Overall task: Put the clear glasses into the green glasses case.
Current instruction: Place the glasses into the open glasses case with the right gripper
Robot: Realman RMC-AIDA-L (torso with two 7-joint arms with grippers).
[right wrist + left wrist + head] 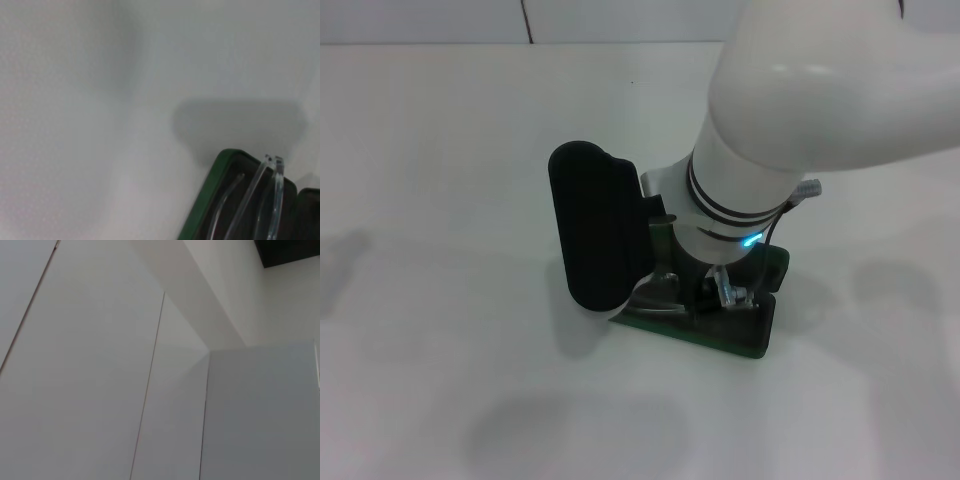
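Reaches down with the right gripper [722, 290] onto the green case [745, 338], coming in from above and from the case's far right. Cannot tell the claw's state, whether apart, together or clamped, since the thick white arm [800, 90] and its wrist cover most of it in the head view. Shows only a few small metal and clear parts right above the case's inside.

Finds the clear glasses [265, 200] inside the case in the right wrist view. Shows thin clear arms lying along the dark lining, and one clear corner piece standing at the height of the case's green rim [206, 200], at its rounded end. Shows a second dark green part just beside the glasses, at the far side from that rim.

Carries a black oblong block [595, 225] on the wrist, hanging above the case's left end. Rests the case flat on the white table [440, 350], with a soft grey shadow beyond the case's rounded end.
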